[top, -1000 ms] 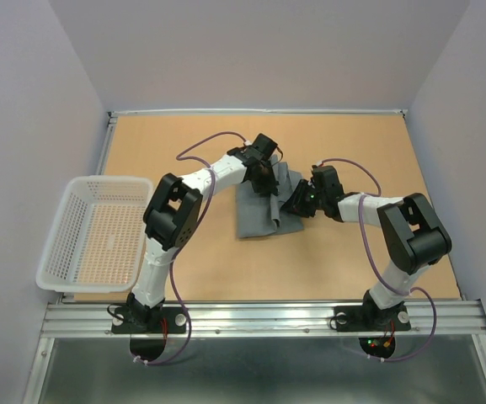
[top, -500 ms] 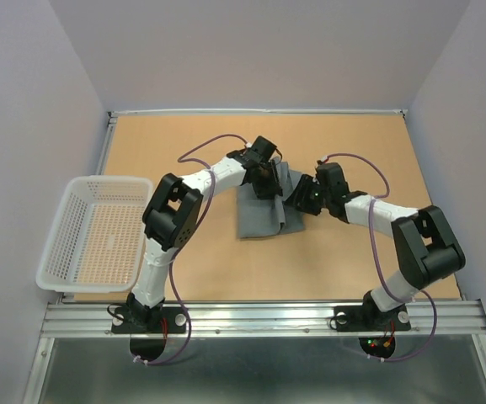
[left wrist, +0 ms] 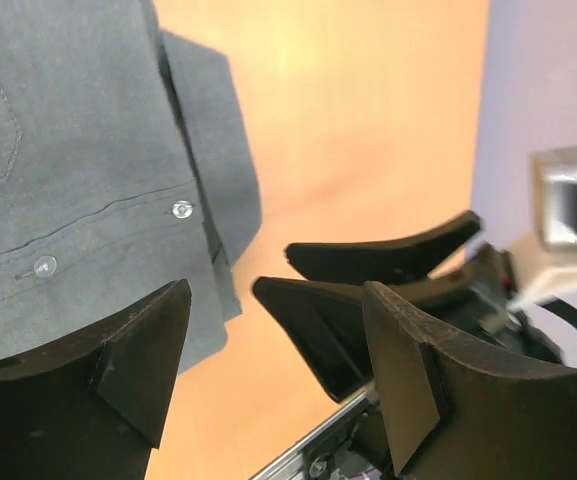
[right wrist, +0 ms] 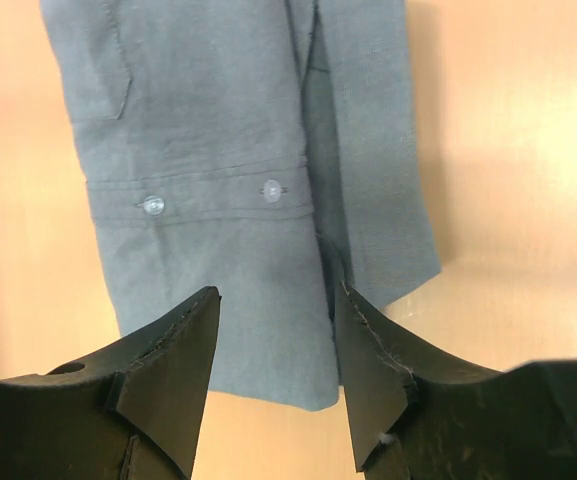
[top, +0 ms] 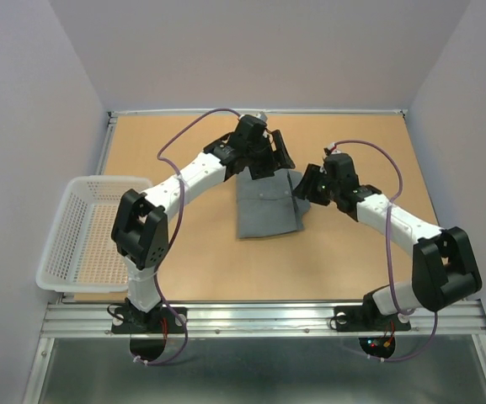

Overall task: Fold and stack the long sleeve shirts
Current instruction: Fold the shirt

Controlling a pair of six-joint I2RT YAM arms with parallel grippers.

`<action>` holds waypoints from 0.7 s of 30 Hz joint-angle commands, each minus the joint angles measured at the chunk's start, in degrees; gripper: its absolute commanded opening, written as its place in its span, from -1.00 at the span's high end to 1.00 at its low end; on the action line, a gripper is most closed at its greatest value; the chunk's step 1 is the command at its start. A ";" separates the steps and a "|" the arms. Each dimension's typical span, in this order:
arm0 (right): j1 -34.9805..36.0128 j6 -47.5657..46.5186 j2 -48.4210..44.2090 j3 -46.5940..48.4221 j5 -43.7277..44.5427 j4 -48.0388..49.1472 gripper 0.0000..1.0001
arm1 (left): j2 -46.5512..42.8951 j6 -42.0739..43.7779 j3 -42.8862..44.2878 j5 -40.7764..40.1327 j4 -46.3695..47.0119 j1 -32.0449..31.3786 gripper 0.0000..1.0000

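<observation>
**Left gripper** (left wrist: 278, 370): jaws spread wide, nothing between the fingers. It hangs above the table (top: 352, 151), clear of the cloth. The long sleeve shirt (top: 266, 206) lies just below and to one side of it, at the shirt's far edge.

**Right gripper** (right wrist: 273, 370): jaws apart, no cloth clamped. The shirt lies flat directly beyond its fingertips, and the folded hem edge shows in the gap between the fingers.

**Shirt:** mid-grey, folded into a compact rectangle, flat on the table between the two grippers. A buttoned band faces up with two pale buttons (right wrist: 152, 205) side by side. A stitched pocket (right wrist: 98, 60) sits further from the right gripper. One folded layer projects past the main panel on the right gripper's side.

**Basket** (top: 57, 236): white mesh, at the table edge, well apart from the left gripper on its outer side.
</observation>
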 commanded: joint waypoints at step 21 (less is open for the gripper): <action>0.26 0.03 15.13 11.98 -7.99 0.95 -0.03 | -22.86 8.49 -27.97 -11.04 -0.41 2.68 -0.50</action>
